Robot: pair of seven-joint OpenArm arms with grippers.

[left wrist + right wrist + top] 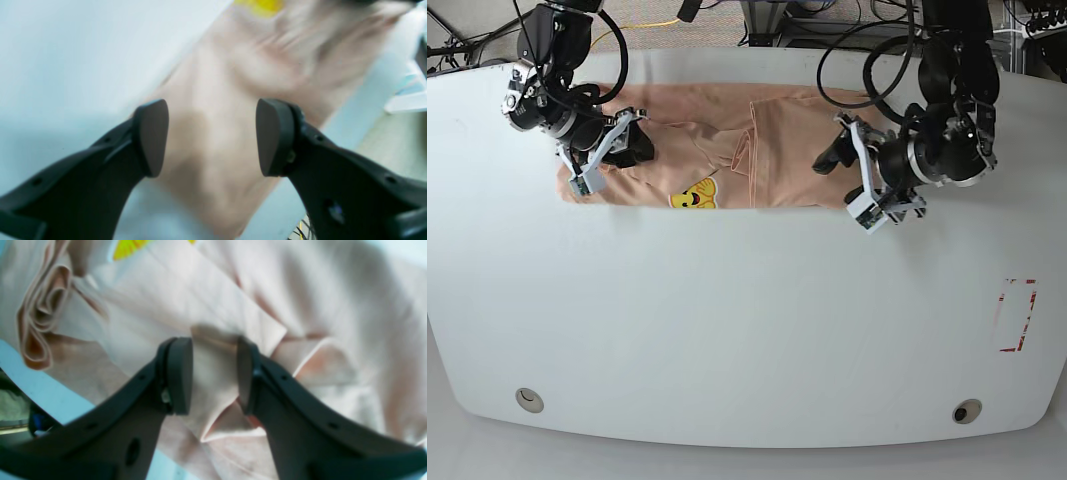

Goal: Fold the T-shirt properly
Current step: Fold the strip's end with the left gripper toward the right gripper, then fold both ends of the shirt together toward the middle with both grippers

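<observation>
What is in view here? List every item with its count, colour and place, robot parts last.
T-shirt: one, peach-pink, spread in a long band across the far part of the table.
Cartoon print: one, yellow, on the T-shirt's near edge.
Table: one, white, under everything.
Red marking: one, on the table's right side in the base view.
Cables: several, black and yellow, behind the table.
Left gripper: one, black, open above the T-shirt.
Right gripper: one, black, part open above a fold of the T-shirt.

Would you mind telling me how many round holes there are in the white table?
2 show on the table, both near its front edge: one hole at the base view's left corner, the other hole at the right corner. The T-shirt may hide more.
</observation>
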